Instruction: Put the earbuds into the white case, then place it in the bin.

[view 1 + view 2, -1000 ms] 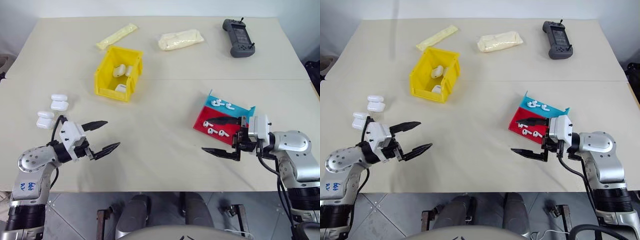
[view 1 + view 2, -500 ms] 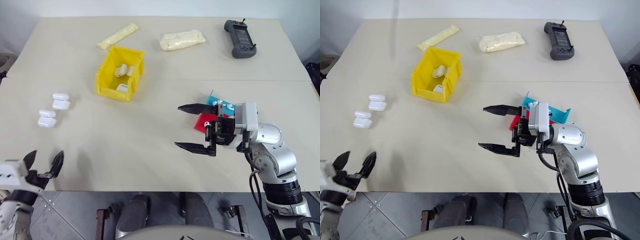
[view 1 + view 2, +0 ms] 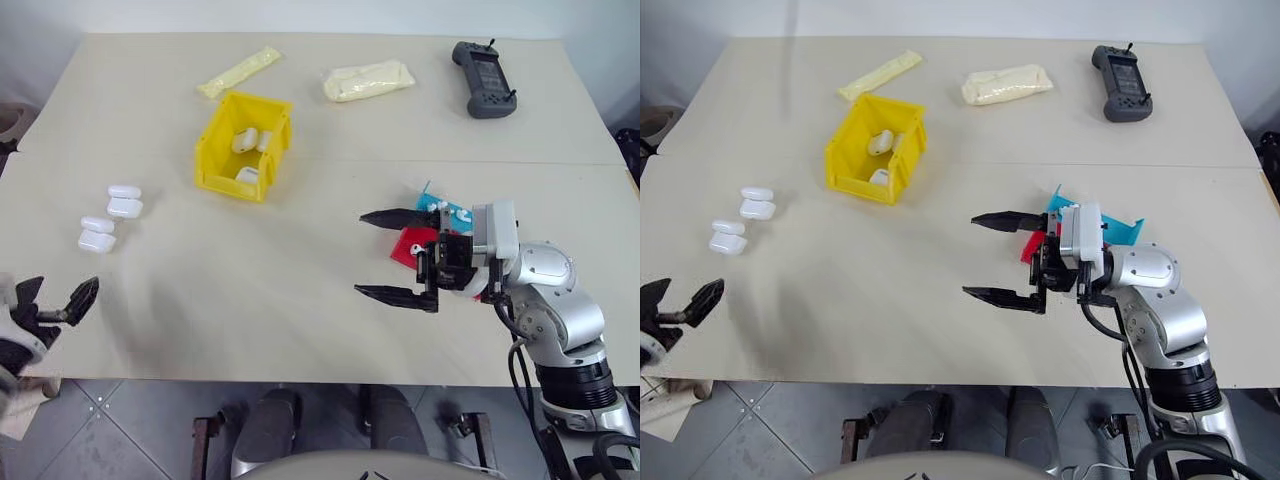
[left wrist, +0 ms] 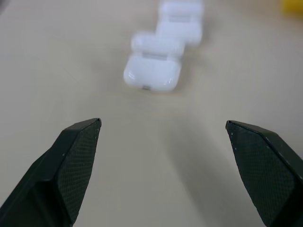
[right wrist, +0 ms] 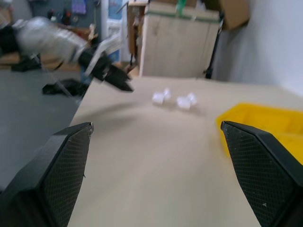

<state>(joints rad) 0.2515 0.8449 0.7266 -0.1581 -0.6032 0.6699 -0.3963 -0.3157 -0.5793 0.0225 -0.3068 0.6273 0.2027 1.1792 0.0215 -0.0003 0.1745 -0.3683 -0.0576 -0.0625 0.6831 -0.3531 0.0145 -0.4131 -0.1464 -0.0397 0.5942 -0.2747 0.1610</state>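
Several closed white cases lie in a cluster at the table's left; the left wrist view shows the nearest white case ahead between open fingers. My left gripper hangs open and empty at the front left edge, short of the cases. The yellow bin stands at the back left with white cases inside. My right gripper is open and empty, pointing left above the table. It stands in front of the red and blue tray, hiding most of the earbuds.
A dark handheld controller lies at the back right. Two pale yellow packets rest along the back. The right wrist view looks across the table at the bin and the left gripper.
My left arm swung out from the table to the front left edge, its gripper turning from pointing right to pointing forward. My right gripper moved left, ahead of the tray, and rose slightly.
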